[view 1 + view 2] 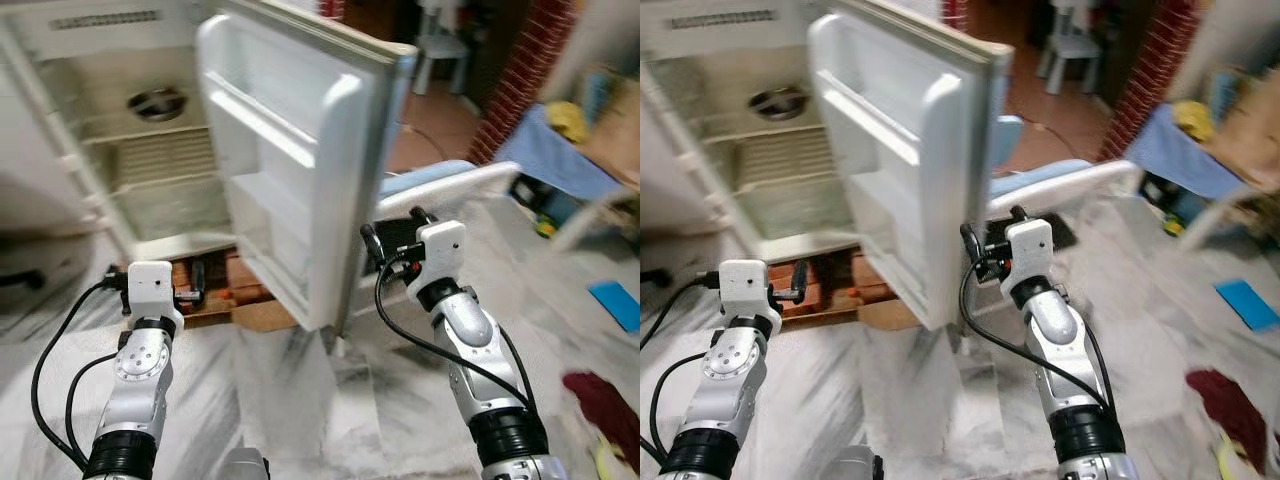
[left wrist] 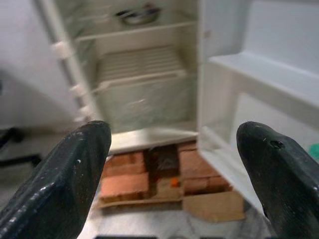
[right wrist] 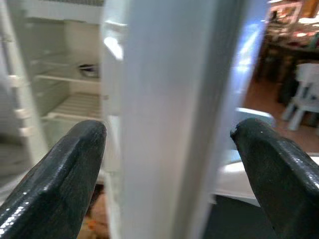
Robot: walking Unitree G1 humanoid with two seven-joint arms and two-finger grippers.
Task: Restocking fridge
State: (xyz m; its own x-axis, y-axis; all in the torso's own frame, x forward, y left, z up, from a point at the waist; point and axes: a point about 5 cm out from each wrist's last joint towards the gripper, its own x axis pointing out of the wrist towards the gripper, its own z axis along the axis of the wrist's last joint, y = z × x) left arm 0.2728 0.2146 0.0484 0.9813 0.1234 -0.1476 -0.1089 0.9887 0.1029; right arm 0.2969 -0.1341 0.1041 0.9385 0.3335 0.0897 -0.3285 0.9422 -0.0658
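The fridge [image 1: 150, 150] stands open on a base of bricks [image 2: 124, 179], its door [image 1: 300, 150] swung wide. On the upper shelf, toward the back, sits a metal bowl [image 1: 156, 103]; its contents cannot be made out, and the door's shelves [image 2: 259, 79] are bare. The right gripper [image 3: 164, 164] is spread wide — its fingers [image 3: 55, 174] straddle the door's outer edge, holding nothing. The left gripper [image 2: 169, 169] is likewise open and empty, facing the fridge's lower compartment.
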